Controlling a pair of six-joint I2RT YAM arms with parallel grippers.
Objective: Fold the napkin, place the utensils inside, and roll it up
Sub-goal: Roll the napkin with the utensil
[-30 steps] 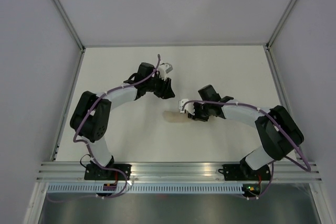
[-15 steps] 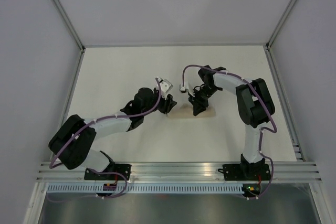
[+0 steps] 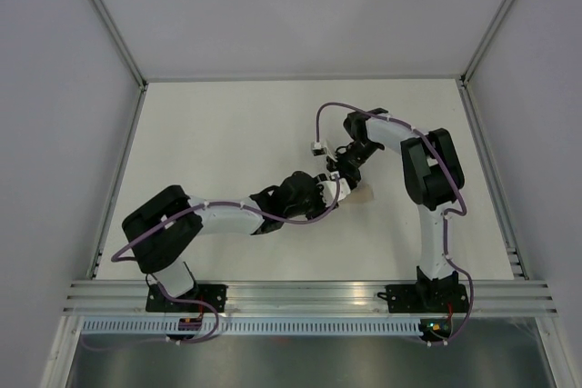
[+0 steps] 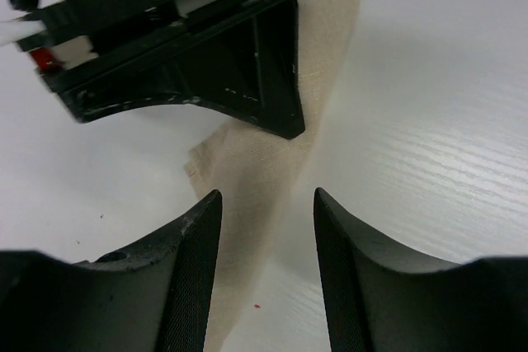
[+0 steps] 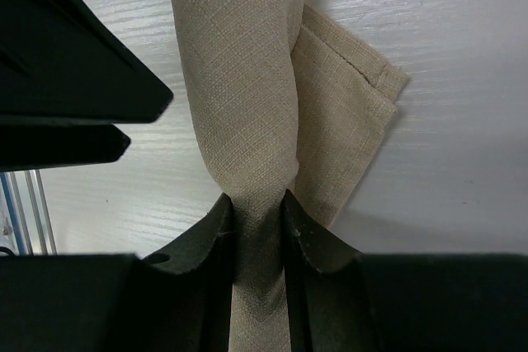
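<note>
Right gripper (image 5: 257, 202) pinches the rolled napkin (image 5: 243, 72); left gripper (image 4: 266, 204) is spread above it. You look nearly done: no utensils show, one corner (image 5: 388, 84) loose.

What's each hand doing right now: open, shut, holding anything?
Left hand: open, poised over the rolled tan-beige cloth napkin, not gripping it.
Right hand: closed, pinching that napkin.
</note>
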